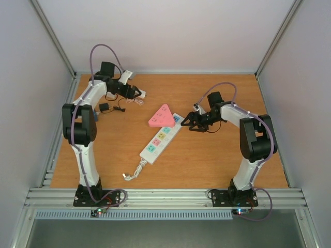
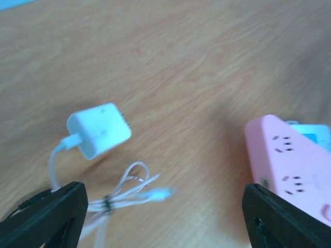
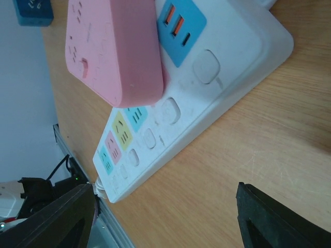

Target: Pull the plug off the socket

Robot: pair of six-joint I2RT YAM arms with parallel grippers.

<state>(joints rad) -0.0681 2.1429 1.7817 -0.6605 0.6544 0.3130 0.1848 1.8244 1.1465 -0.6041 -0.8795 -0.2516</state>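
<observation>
The socket (image 1: 160, 139) is a long white strip with pastel outlet faces, lying diagonally mid-table, also seen in the right wrist view (image 3: 207, 103). A pink triangular adapter (image 1: 161, 118) sits on its far end. A white plug (image 2: 99, 130) lies loose on the wood, prongs showing, with its thin white cable (image 2: 124, 194) bundled beside it. My left gripper (image 2: 165, 212) hangs open just above the cable and holds nothing. My right gripper (image 3: 165, 217) is open beside the strip's far end, with bare wood between its fingers.
A small black adapter (image 1: 105, 108) with a thin lead lies at the back left, beside my left arm. The strip's short white cord (image 1: 135, 170) curls toward the near edge. Grey walls enclose the table on three sides.
</observation>
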